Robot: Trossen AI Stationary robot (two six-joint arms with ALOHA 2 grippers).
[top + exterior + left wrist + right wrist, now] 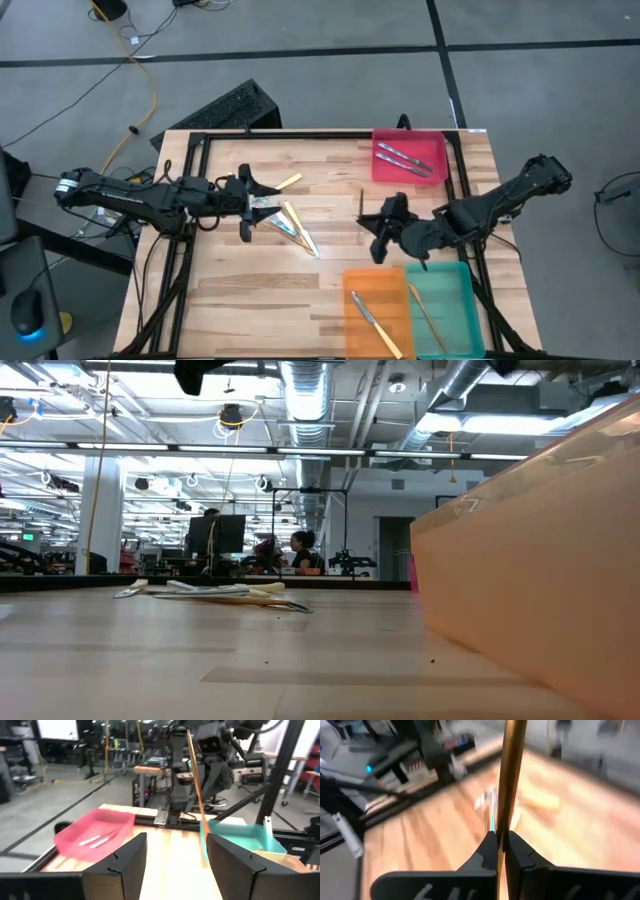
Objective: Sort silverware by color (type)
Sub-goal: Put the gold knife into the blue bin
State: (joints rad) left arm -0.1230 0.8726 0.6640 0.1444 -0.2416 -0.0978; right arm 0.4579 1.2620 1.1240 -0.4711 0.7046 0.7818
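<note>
The silverware pile (283, 218), with silver ends and yellow and light-blue handles, lies on the wooden table left of centre; in the low view the pile (215, 592) lies flat on the board. One tan piece (290, 182) lies apart, farther back. My left gripper (247, 196) stands open at the pile's left end, and in its wrist view nothing is between the fingers of my left gripper (175, 857). My right gripper (372, 215) hovers right of the pile, above the table's middle, shut on a thin tan wooden utensil (512, 775). My right gripper pinches the tan wooden utensil's shaft (501, 832) between its two fingertips. A long stretch of the utensil stands out beyond the fingers. In the left wrist view the utensil (196, 790) stands nearly upright, lifted clear of the table.
A red tray (438, 140) at the far right holds two silver pieces. An orange tray (392, 280) and a teal tray (455, 282) stand side by side at the near right, each with one utensil. The orange tray's wall (540, 590) fills the low view's right side. People sit in the room behind.
</note>
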